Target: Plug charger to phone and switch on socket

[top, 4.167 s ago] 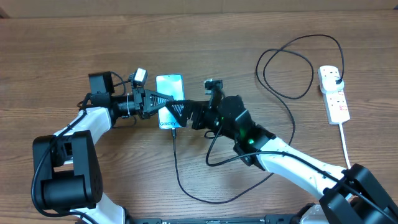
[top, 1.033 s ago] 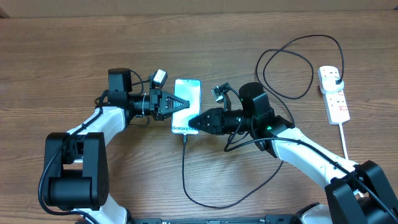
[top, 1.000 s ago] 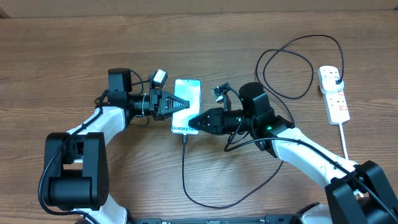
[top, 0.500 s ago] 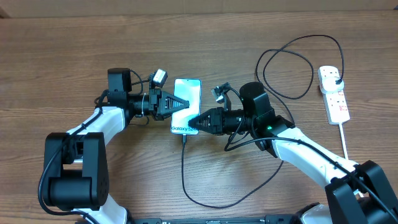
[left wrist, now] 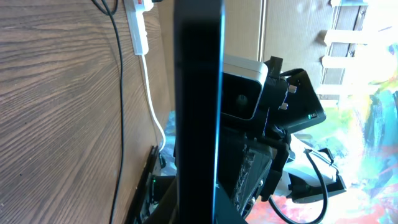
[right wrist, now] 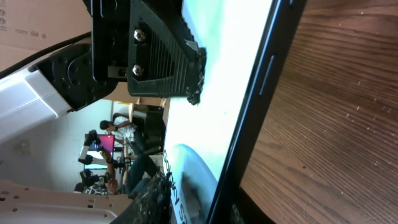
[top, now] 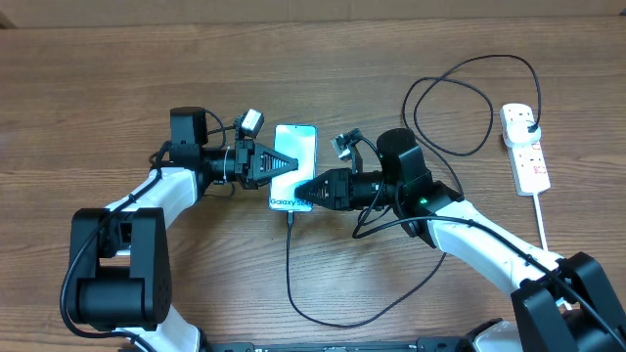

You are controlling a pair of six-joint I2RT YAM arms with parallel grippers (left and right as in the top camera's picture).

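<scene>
1. A slim rectangular phone point(top: 298, 142) with a black bezel is held up above the middle of a brown wood-grain table point(top: 117, 88), between the two arms. Its pale blue-and-white screen is glowing, and small text is showing at its lower edge.
2. Its long axis is running from the far side of the table toward the robot, with the far end leaning slightly right. The screen is facing up and the text end is pointing toward the robot.
3. The left gripper point(top: 286, 164) is reaching in from the left and clamping the phone's left edge. One ribbed finger pad point(right wrist: 165, 56) is pressing on the screen.
4. The right gripper point(top: 304, 194) is reaching in over the phone's lower right corner. Whether its jaws are gripping or parted cannot be told.
5. A long thin black charger point(top: 290, 264) cable is meeting the phone's lower edge with its tip. It is looping away to a white elongated socket point(top: 529, 161) with red marks, well apart on the right, with its black plug sitting in the far end.
</scene>
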